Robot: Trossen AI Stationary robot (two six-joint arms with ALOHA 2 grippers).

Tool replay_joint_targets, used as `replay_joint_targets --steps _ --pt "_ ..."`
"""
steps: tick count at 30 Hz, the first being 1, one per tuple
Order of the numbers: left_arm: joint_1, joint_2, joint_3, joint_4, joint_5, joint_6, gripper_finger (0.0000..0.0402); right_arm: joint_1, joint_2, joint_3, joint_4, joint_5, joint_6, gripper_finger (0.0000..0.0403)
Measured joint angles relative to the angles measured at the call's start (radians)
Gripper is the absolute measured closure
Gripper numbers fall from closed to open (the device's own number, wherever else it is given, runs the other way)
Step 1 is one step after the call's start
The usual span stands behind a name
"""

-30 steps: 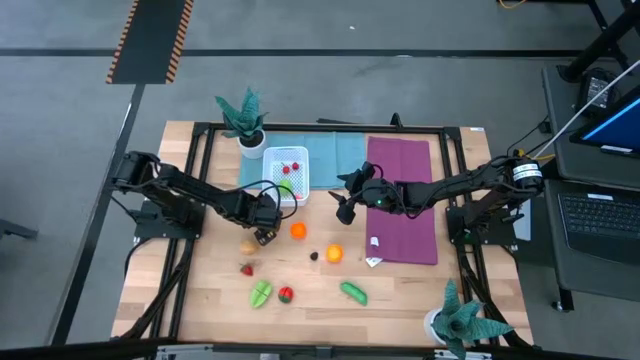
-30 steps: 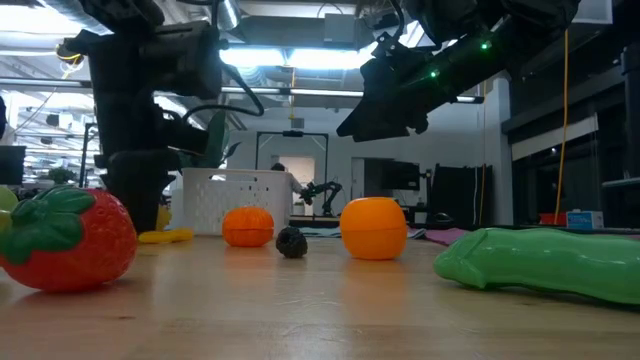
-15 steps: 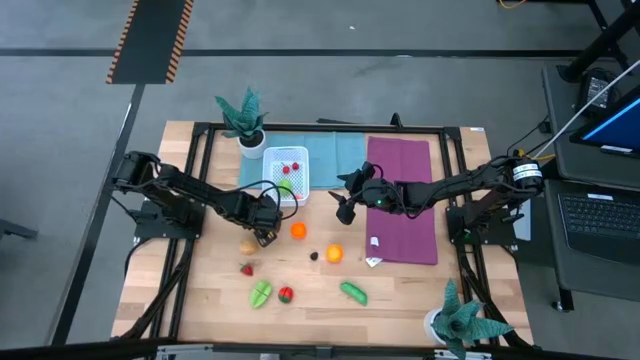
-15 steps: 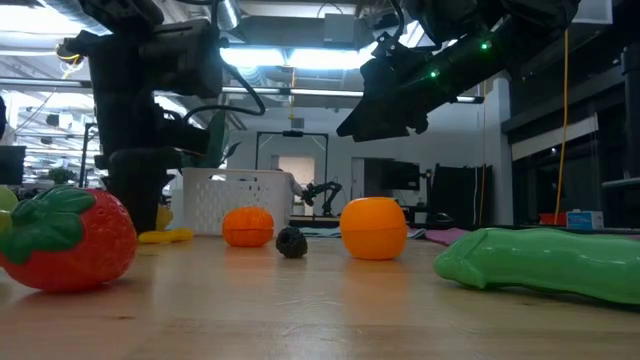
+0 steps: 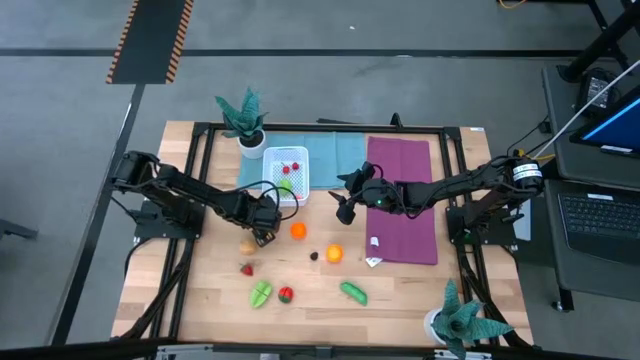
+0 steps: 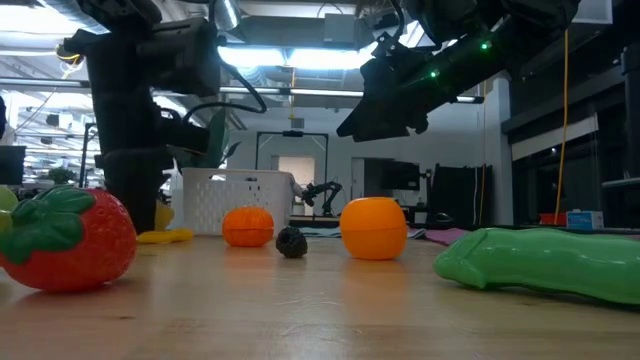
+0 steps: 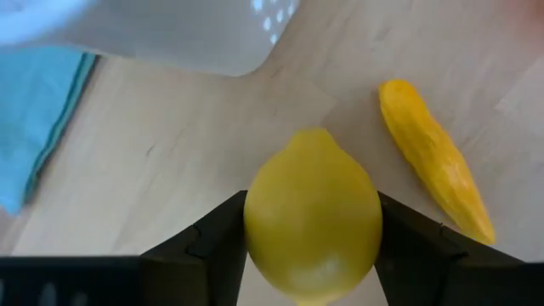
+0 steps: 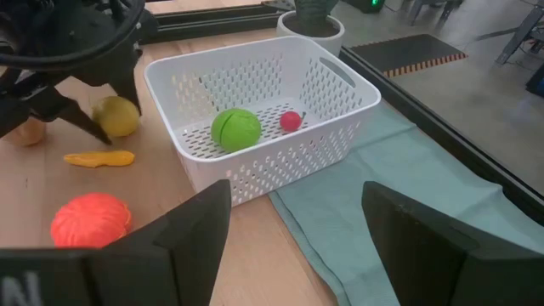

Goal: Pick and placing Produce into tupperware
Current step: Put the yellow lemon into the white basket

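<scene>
The white perforated tupperware (image 5: 285, 172) stands on a teal cloth (image 5: 330, 155) and holds a green ball (image 8: 235, 129) and two small red pieces (image 8: 291, 120). Just in front of it, my left gripper (image 5: 265, 233) points down and is shut on a yellow lemon (image 7: 313, 225). A long yellow piece (image 7: 433, 157) lies beside the lemon. Two orange fruits (image 5: 298, 230) (image 5: 334, 254), a dark piece (image 5: 314, 255), a tan piece (image 5: 247, 246), a strawberry (image 6: 65, 240) and green pieces (image 5: 352, 292) lie on the wood. My right gripper (image 8: 293, 246) hangs open above the table, right of the tupperware. My left gripper pinches the lemon's two opposite sides (image 7: 255, 229) between its two fingers (image 7: 225, 242). The fingers come steeply from above. The lemon's pointed end (image 7: 313, 136) faces away from the wrist. Whether the lemon rests on the wood or hangs just clear of it, I cannot tell.
A purple cloth (image 5: 400, 200) lies right of the teal one. Potted plants stand at the far left (image 5: 245, 120) and near right (image 5: 460, 320). The table's black frame rail (image 5: 330, 127) runs behind the tupperware. Bare wood (image 5: 200, 290) lies near the front left.
My left gripper has stayed in place in front of the tupperware, and its fingers have drawn in on the lemon. My right gripper has kept still.
</scene>
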Motion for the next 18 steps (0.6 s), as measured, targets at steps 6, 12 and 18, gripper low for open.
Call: replay_joint_targets --steps 6,12,18 --pt "0.001 -0.121 -0.002 -0.022 -0.05 0.032 0.0206 0.002 0.0 0.0 0.0 -0.001 0.0 0.0136" --pt "-0.008 -0.309 -0.001 -0.039 -0.107 0.08 0.0199 0.002 0.0 0.0 -0.004 -0.013 0.0 0.0136" --pt "-0.045 -0.48 -0.002 -0.033 -0.204 0.138 0.0205 0.002 0.0 0.0 -0.004 -0.026 0.0 0.0136"
